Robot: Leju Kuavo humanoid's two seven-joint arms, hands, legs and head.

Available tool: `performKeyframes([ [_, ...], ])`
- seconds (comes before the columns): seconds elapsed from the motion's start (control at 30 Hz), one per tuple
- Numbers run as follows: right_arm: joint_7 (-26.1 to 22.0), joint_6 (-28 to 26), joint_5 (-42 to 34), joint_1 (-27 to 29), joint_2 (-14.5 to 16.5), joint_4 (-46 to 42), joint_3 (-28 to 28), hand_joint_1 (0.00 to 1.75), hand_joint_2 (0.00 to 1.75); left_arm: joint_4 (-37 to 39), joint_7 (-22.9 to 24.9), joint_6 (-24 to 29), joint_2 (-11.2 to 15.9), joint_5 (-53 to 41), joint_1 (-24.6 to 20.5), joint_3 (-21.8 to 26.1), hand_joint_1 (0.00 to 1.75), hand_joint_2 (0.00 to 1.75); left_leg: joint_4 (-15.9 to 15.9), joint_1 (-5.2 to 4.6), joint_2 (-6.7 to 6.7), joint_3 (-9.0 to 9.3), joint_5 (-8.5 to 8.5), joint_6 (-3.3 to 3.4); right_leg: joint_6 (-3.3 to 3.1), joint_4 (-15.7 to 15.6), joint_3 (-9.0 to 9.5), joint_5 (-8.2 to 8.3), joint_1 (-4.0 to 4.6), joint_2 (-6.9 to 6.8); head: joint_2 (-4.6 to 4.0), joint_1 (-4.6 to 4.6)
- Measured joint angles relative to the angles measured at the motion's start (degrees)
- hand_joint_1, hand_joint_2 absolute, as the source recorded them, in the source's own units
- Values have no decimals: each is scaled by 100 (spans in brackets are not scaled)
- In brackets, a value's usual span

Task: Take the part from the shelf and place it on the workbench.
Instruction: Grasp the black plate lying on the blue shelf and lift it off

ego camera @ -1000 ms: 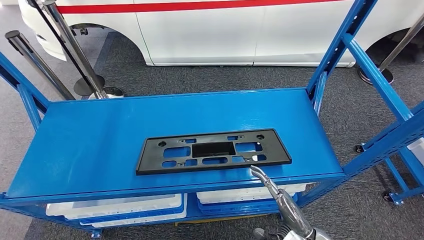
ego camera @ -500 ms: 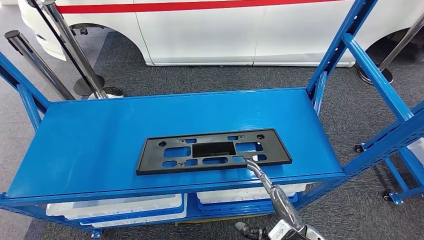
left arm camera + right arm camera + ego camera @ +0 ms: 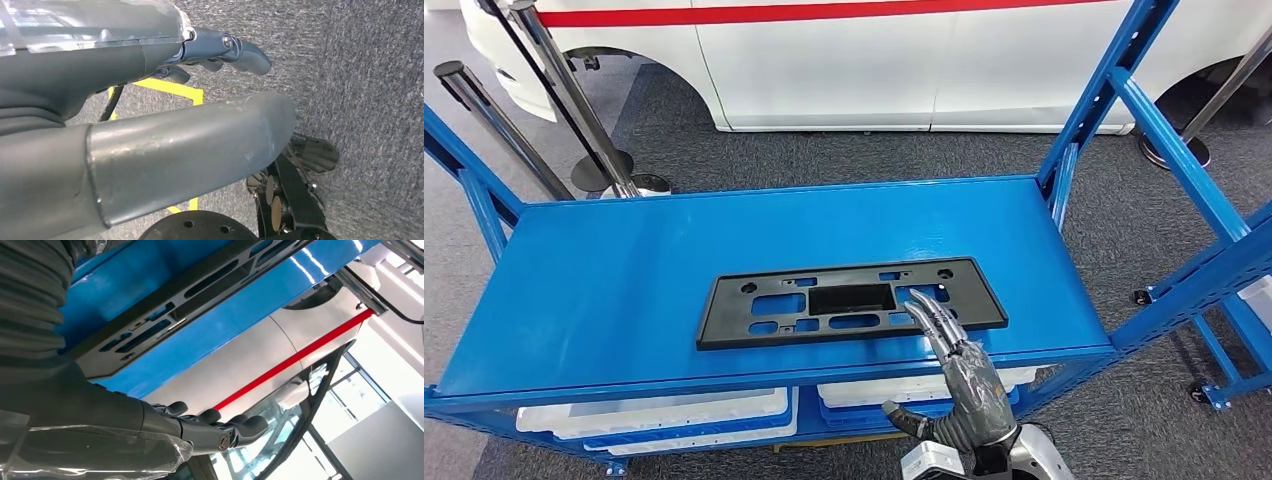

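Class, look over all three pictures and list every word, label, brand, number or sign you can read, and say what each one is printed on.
None: no readable text shows in any view.
The flat black plastic part with cut-outs on the blue metal shelf bears no visible lettering.
The white vehicle with a red stripe shows the stripe alone, no words or numbers.
The yellow lines on the grey carpet floor are plain marks, not letters.

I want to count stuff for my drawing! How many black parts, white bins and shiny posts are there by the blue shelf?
Black part: 1
White bins under the shelf: 2
Shiny posts: 3
Total: 6
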Motion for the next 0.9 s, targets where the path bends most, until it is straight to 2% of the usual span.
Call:
performKeyframes([
  [0.13,336,-359,1264,-486,156,324,327,0,175,-34,63,-11,2,-37,-5,-61,0,0,0,0,-2,0,1,-1,0,1,2,0,-1,-1,1,0],
  [0.33,731,-434,2119,-981,195,593,773,0,175,-76,6,-105,0,-29,-19,-119,0,0,1,0,-1,0,1,-2,0,1,0,0,-1,0,1,0],
  [0.53,1045,-219,2252,-1393,235,902,1124,0,175,-112,-4,-148,0,-93,-61,-155,0,0,1,0,-4,1,2,-2,0,1,2,0,-1,-1,1,0],
  [0.73,1293,-45,2291,-1602,344,1257,1243,0,175,-140,-7,-220,0,-145,-79,-172,0,0,1,0,-4,13,2,-2,0,1,-1,0,-1,-2,1,0],
  [0.9,1285,115,2142,-1983,386,1690,1310,0,175,-149,-7,-239,0,-160,-99,-203,0,0,2,0,-3,14,2,-2,-1,2,-2,2,-1,1,1,0],
])
